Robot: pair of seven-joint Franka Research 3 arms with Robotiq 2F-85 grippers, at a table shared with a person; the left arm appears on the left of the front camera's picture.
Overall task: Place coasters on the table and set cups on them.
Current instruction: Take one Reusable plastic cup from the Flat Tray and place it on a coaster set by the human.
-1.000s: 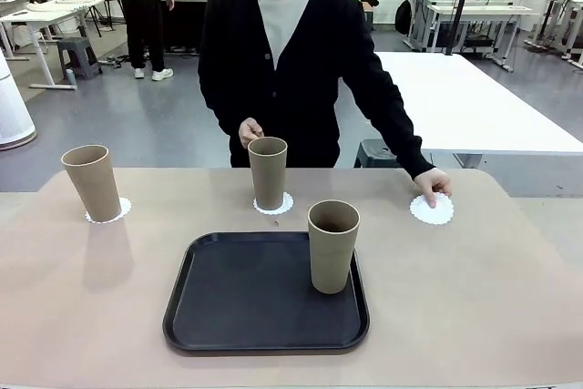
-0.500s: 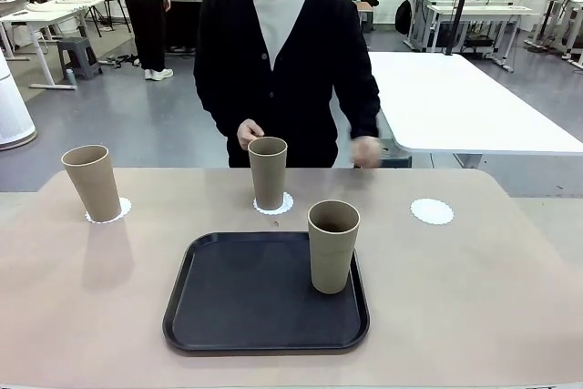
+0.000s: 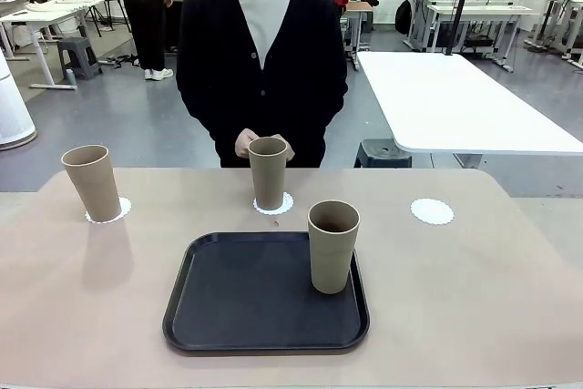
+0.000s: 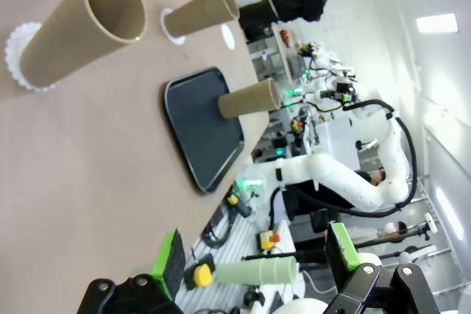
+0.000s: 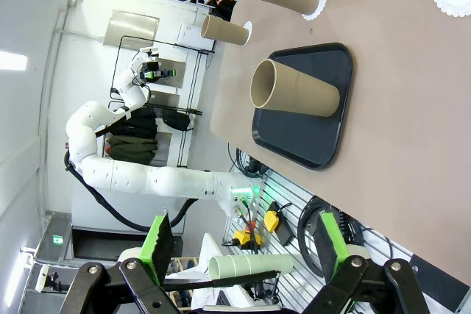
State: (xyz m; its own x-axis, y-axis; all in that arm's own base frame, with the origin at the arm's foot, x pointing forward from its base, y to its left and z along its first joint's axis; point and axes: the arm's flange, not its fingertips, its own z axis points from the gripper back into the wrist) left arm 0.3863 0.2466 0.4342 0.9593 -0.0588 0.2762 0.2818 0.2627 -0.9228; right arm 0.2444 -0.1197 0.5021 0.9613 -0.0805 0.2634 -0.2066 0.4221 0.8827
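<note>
— How do the grippers stand?
— The left gripper (image 4: 254, 251) and the right gripper (image 5: 245, 237) both gape wide, with nothing between their green pads.
— And the cups?
— Nearest, a tall tapered tan cup (image 3: 332, 245) stands upright on the right side of the black rectangular tray (image 3: 228, 316), on the wide beige table (image 3: 474, 298). Farther off, the left cup (image 3: 92, 181) and the middle cup (image 3: 267, 172) each stand on scalloped white paper coasters (image 3: 121, 211). A third coaster (image 3: 431, 211) lies bare at the right. A person's hands (image 3: 244, 143) are just behind the middle cup.

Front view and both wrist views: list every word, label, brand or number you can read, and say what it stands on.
None can be read.
Left cup, middle cup, cup on the tray: plain, no print.
Tray: no print.
Bare coaster: no print.
Small green sign far off: too small to read.
</note>
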